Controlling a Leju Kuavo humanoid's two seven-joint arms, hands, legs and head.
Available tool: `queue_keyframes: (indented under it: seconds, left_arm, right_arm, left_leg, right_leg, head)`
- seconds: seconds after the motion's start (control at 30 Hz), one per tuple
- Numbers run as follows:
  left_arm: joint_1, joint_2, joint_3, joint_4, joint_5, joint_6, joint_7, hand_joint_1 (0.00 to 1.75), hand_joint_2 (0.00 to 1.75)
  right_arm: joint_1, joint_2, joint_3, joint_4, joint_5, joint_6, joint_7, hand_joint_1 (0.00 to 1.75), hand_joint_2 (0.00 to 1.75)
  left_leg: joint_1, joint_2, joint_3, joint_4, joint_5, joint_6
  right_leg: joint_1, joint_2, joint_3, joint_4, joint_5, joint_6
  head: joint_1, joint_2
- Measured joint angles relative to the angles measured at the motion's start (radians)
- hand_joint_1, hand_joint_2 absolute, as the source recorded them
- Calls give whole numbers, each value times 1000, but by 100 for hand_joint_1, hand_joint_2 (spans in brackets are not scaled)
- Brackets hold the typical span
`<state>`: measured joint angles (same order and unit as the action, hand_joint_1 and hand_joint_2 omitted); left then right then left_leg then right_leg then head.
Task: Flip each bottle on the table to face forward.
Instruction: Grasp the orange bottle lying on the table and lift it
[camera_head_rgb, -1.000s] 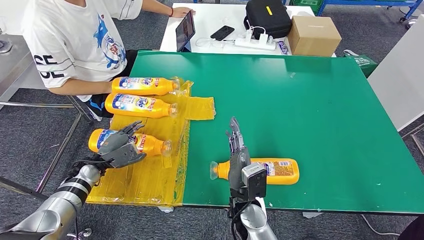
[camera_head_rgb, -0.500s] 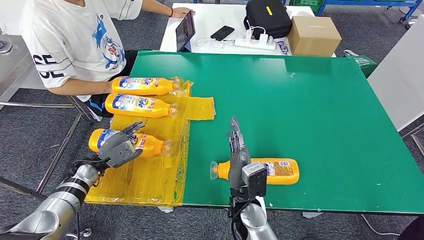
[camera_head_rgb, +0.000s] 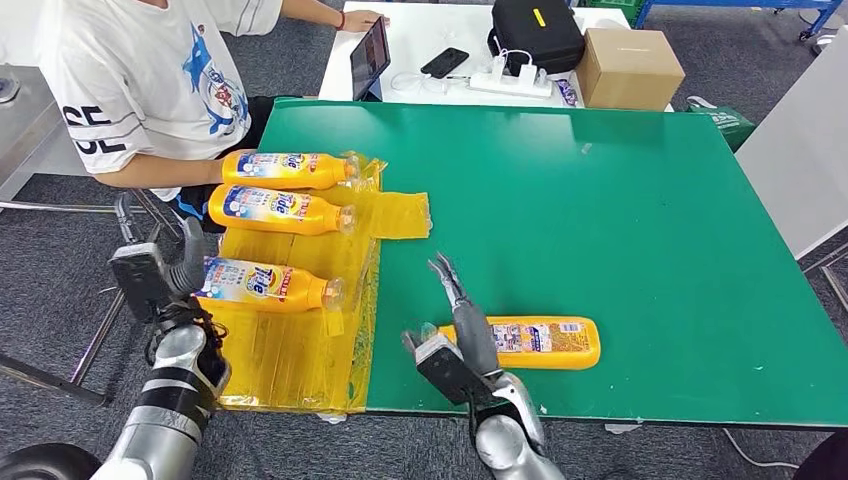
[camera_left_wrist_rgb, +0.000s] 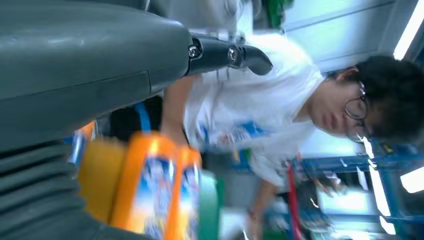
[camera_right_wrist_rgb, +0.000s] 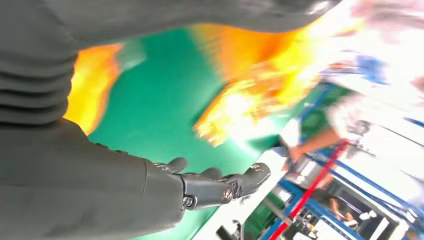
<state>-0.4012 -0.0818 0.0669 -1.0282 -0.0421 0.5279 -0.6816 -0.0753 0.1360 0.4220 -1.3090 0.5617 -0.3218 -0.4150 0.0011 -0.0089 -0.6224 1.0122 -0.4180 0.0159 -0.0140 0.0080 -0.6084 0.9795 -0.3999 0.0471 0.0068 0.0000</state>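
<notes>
Left hand has rolled the near bottle label-up and is raised clear of it, open, while your right hand, fingers apart, now tilts beside the unflipped bottle.

Setting was a robotics lab: green test table, blue metal racking, grey carpet, seated person with tablet.

You face green table, wide, set on grey carpet floor. Beyond far edge: white desk carrying tablet, phone, power strip, black bag, cardboard box. Person in white T-shirt seated at your left. Blue metal frame far right.
</notes>
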Motion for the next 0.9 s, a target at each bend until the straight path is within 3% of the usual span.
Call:
queue_keyframes:
  seconds: [0.13,0.33,0.9]
  left_arm:
    - [77,-35,20,-144,-3,-189,-13,0,175]
    - [140,-63,31,-235,-30,-229,-19,0,175]
    - [166,-85,30,-267,-93,-232,-20,0,175]
  right_arm:
    - [22,-102,-25,-36,145,69,92,0,175]
    - [48,-207,-69,-106,198,125,154,0,175]
    - [66,-286,-83,-153,207,172,180,0,175]
  left_leg:
    - [0,0,-2,0,-1,1]
    - [0,1,-2,0,-2,1]
    - [1,1,-2,0,-2,1]
  right_leg:
    - [0,0,-2,-1,0,0]
    - [1,0,-3,-1,0,0]
    - [1,0,-3,0,-1,0]
  head:
    - [0,0]
    - [0,0]
    - [0,0]
